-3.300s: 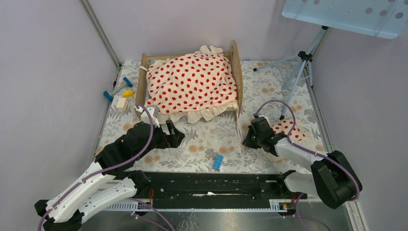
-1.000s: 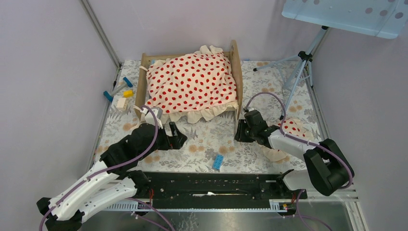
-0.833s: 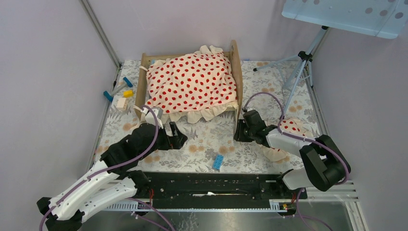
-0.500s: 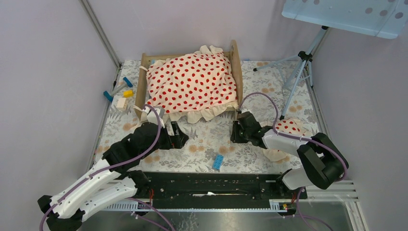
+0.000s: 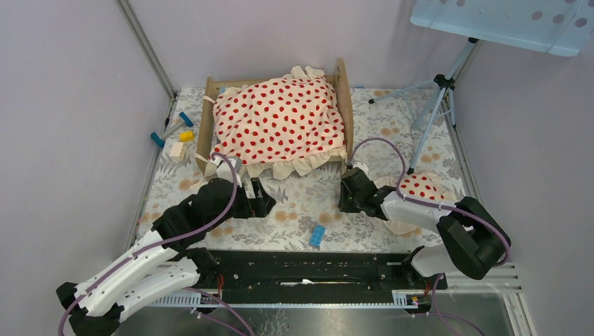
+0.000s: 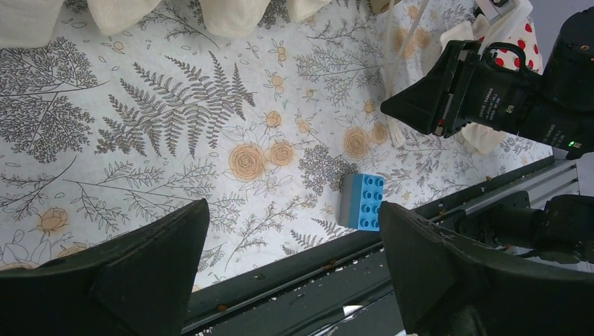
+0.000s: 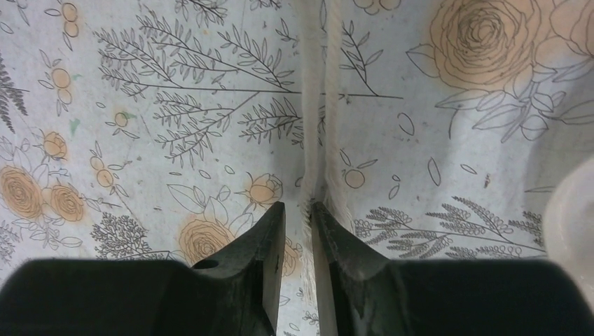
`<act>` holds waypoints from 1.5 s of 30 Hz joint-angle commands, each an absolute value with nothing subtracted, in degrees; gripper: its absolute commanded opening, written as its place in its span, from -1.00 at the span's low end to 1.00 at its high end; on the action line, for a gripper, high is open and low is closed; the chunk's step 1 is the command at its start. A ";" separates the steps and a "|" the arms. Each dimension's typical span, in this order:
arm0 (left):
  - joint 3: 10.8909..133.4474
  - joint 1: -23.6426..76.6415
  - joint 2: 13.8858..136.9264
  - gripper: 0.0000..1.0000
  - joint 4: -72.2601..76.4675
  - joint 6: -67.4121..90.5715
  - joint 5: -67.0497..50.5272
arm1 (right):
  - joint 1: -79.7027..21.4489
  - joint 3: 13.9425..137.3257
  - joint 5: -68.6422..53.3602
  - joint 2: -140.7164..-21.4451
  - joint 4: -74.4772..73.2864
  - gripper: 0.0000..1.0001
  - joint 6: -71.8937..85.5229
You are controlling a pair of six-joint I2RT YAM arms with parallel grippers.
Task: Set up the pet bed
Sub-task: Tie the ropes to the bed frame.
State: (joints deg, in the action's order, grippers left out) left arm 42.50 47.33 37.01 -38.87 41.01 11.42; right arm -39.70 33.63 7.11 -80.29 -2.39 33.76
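Note:
The pet bed (image 5: 343,91) stands at the back of the mat, its light-wood frame showing at both ends. A cream red-dotted blanket (image 5: 280,122) covers it and hides the mattress. A thin white ribbon (image 7: 308,140) runs from the bed's near right corner across the mat. My right gripper (image 7: 300,206) is low over the mat at that corner (image 5: 344,196), nearly closed, with the ribbon lying loose between its tips. The red-dotted pillow (image 5: 420,185) lies beside the right arm. My left gripper (image 6: 294,273) is wide open and empty, in front of the bed's near left side (image 5: 256,197).
A blue brick (image 5: 317,236) lies on the mat near the front rail, also in the left wrist view (image 6: 363,201). Several small toy pieces (image 5: 175,136) lie left of the bed. A tripod (image 5: 434,91) stands at the back right. Walls close in both sides.
My right gripper has moved slightly left along the mat, by the bed's near right corner. My left gripper has shifted slightly down and right.

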 commanded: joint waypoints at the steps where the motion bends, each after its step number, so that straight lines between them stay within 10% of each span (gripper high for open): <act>1: 42.39 47.11 37.19 0.98 -35.29 41.57 10.41 | -40.63 33.33 10.23 -79.82 -13.03 -0.44 34.62; 28: 40.85 47.11 36.36 0.98 -34.54 41.91 9.16 | -43.00 30.81 7.47 -73.06 -19.35 -0.32 39.45; 45: 40.98 47.12 36.34 0.98 -34.76 41.66 9.50 | -43.05 34.19 9.86 -68.23 -19.57 -0.96 36.41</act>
State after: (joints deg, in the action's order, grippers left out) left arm 40.73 47.33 36.82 -37.39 41.65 9.63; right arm -42.35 32.01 8.12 -71.99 -17.61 38.04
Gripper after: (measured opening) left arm 0.986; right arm 0.049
